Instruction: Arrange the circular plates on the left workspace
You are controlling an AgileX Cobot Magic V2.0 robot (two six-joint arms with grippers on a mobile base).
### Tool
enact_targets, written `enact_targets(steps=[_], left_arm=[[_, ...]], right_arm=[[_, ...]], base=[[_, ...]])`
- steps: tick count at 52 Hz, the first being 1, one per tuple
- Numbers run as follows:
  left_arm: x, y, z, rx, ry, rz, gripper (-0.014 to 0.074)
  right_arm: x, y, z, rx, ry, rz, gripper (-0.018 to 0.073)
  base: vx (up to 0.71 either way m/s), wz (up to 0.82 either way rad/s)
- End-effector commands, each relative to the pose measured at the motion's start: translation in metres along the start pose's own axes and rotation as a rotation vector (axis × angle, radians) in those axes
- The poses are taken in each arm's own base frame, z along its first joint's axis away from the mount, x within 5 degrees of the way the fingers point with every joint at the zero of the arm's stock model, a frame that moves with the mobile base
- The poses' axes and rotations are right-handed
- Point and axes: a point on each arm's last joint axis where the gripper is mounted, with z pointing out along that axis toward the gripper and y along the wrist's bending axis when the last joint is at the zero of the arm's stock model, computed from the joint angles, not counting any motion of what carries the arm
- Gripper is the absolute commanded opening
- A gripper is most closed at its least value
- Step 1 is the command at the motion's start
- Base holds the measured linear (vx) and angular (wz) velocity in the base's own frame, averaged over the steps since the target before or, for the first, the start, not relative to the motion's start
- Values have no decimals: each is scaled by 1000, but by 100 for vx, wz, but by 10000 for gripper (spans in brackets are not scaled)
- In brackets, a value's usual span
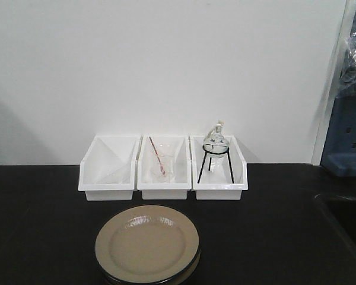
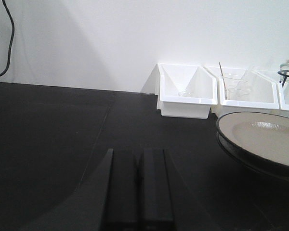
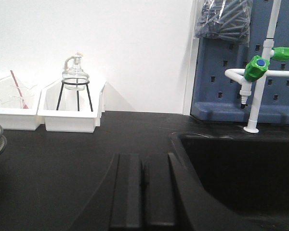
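Closest to you, the circular plates point(image 1: 147, 244) sit stacked one on the other at the front edge of the black countertop point(image 1: 41, 225), beige tops up, dark rim of the lower one showing beneath. In the left wrist view the stack lies off to the right of the left gripper point(image 2: 138, 187), which hangs low over bare counter with its two dark fingers pressed together, holding nothing. The right gripper point(image 3: 143, 190) is likewise closed on itself and empty, with only the edge of the stack visible at the far left of its view and the sink basin point(image 3: 241, 168) just to its right.

Behind the plates you have three white bins in a row against the wall. The left bin point(image 1: 108, 169) looks empty from the front, the middle bin point(image 1: 162, 169) holds a clear beaker point(image 1: 161, 168) with a reddish rod, and the right bin point(image 1: 219, 169) holds a round glass flask point(image 1: 215, 140) on a black wire stand. Nothing lies between the plates and the open counter to the left.

Further back there is a plain white wall, a blue pegboard point(image 3: 231, 72) at the right, and a white tap with green handles point(image 3: 255, 67) standing beside the basin.
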Motion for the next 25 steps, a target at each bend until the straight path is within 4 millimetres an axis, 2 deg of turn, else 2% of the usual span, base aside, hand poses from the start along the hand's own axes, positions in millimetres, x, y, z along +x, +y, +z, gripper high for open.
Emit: enact_targets(steps=[1, 25], left_arm=[[-2, 0, -1, 6, -84, -7, -1], [-2, 0, -1, 6, -84, -7, -1]], right_arm=[[-1, 0, -1, 11, -78, -16, -3], [-1, 0, -1, 11, -77, -16, -3]], base=[[0, 0], [0, 0]])
